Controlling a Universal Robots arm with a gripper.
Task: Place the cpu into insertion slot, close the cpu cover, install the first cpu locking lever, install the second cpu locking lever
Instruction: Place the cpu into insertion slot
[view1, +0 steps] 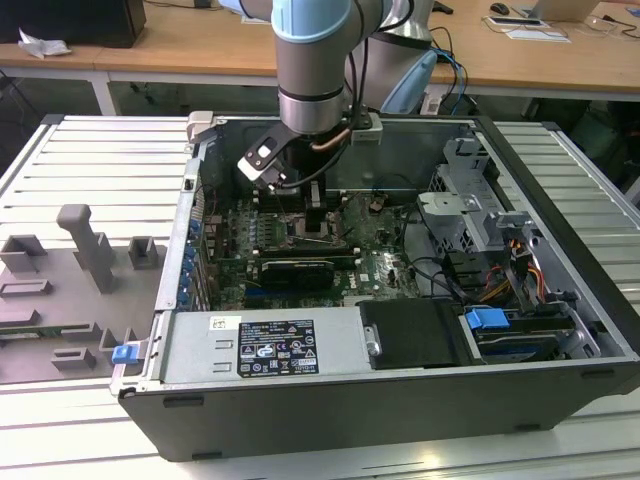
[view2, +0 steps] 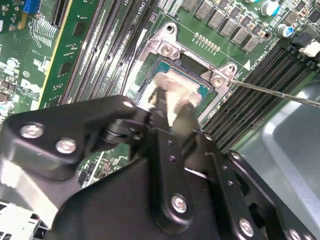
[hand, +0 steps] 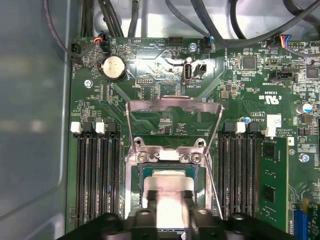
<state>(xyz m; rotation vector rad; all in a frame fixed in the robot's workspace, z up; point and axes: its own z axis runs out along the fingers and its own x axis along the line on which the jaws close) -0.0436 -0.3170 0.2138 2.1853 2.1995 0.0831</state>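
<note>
cpu: a pale silvery square (hand: 167, 186), lying in the insertion slot, with the fingers just above it.
insertion slot: a square socket with a dark teal border (hand: 145, 174) and a silver rim, set in the green motherboard (hand: 240, 90).
cpu cover: a silver frame (hand: 175, 103) standing raised at the slot's far edge, with the board visible through its window.
locking lever: a thin wire (hand: 212, 182) unhooked, slanting up beside the slot.
gripper: its black fingers are closing just above the cpu (hand: 168, 202), holding nothing.
arm: it reaches down into the open computer case (view1: 300, 420), with the gripper (view1: 318, 215) over the board.
memory slots: long black rows (hand: 97, 175) flank the socket on both sides.
coin battery: round and silver (hand: 113, 66), beyond the cover.
</note>
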